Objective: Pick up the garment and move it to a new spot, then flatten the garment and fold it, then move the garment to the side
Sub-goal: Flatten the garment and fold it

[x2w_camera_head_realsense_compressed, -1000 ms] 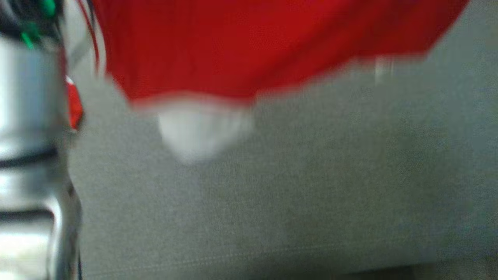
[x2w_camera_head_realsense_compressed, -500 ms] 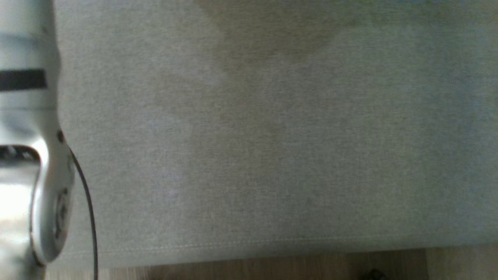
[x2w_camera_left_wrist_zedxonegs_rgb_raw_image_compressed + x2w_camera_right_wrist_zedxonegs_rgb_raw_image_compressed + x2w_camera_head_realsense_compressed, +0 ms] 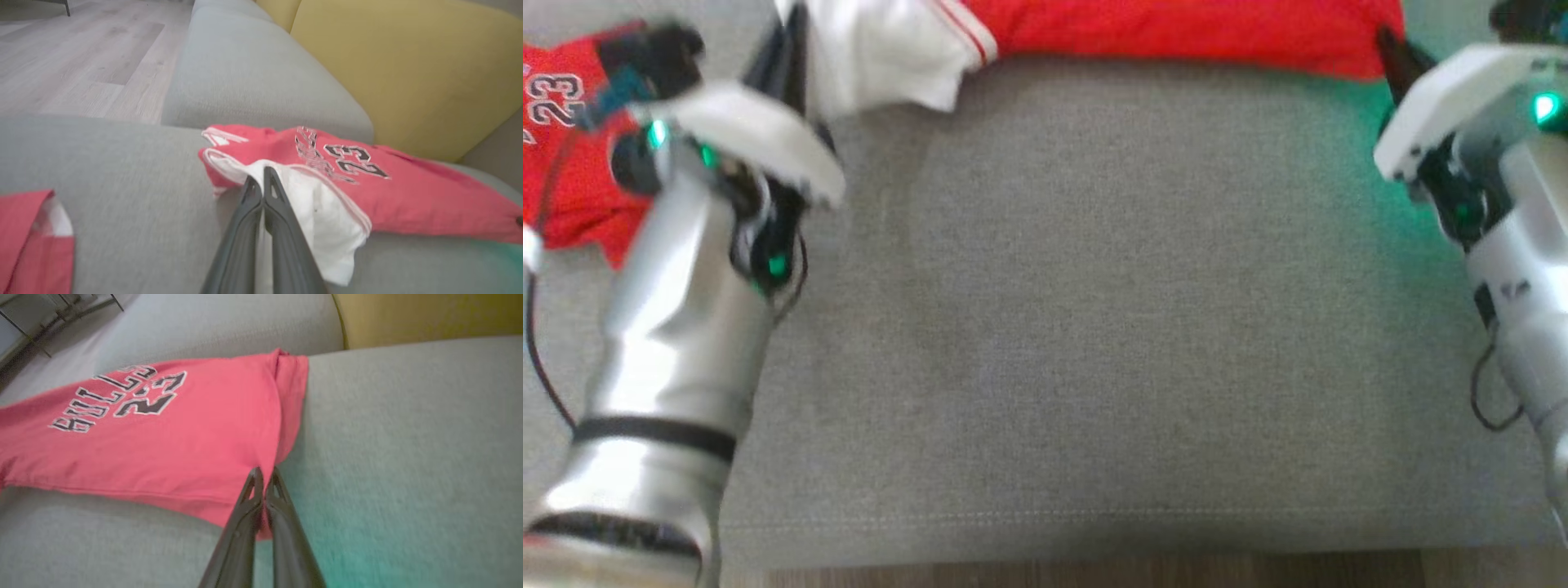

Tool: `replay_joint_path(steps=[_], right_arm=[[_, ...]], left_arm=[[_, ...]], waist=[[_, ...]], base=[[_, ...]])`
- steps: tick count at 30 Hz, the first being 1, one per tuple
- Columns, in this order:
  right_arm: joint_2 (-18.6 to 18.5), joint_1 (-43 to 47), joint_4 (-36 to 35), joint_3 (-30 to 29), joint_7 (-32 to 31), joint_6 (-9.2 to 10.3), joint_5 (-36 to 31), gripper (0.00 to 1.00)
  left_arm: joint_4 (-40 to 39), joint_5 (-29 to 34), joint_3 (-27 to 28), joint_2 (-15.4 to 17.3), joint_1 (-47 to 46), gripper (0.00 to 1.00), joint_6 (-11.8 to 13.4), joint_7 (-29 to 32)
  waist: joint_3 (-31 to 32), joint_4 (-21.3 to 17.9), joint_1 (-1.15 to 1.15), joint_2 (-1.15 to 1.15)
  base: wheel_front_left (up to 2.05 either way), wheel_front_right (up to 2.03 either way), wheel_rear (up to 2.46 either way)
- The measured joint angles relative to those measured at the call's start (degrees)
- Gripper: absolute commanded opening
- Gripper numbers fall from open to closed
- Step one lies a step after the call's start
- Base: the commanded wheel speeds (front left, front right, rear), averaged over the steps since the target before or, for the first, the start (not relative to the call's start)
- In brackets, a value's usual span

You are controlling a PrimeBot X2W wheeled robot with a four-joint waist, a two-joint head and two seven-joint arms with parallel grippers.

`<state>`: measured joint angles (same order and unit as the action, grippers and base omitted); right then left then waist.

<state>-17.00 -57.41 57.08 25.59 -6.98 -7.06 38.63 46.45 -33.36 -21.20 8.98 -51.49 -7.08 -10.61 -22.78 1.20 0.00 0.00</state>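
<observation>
Two garments [image 3: 1176, 28]: red jersey, white lining, black "23" lettering, stretched along the top edge of the head view on a grey sofa [image 3: 1094, 286], with another red jersey at the upper left. At centre of the left wrist view, left hand [image 3: 261, 176], fingers clenched on the white lining at the garment's edge. At centre of the right wrist view, right hand [image 3: 265, 473], fingers pinched together on the red hem corner. Yellow cushion [image 3: 408, 73], upper right of the left wrist view, behind the garment. Wooden floor [image 3: 81, 53], upper left.
</observation>
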Motion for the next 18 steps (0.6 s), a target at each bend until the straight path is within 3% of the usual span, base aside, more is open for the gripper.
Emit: replay_joint_path(steps=[9,18], right_arm=[[-4.1,5.6,-0.7,7.3,-2.2,0.00,2.8,0.00],[-8.3,9.3,-4.0,13.2,-4.3,-0.01,5.9,0.00]], left_arm=[[-3.3,-1.9,-8.3,4.2,13.5,0.00,-0.1,2.5],[-9.9,-7.4,-13.3,9.2,20.1,0.00,-0.5,7.6]], waist=[[6.2,1.0,0.00,0.00],[9.4,1.6,0.00,0.00]], base=[[0.00,0.00,0.00],[0.00,0.00,0.00]])
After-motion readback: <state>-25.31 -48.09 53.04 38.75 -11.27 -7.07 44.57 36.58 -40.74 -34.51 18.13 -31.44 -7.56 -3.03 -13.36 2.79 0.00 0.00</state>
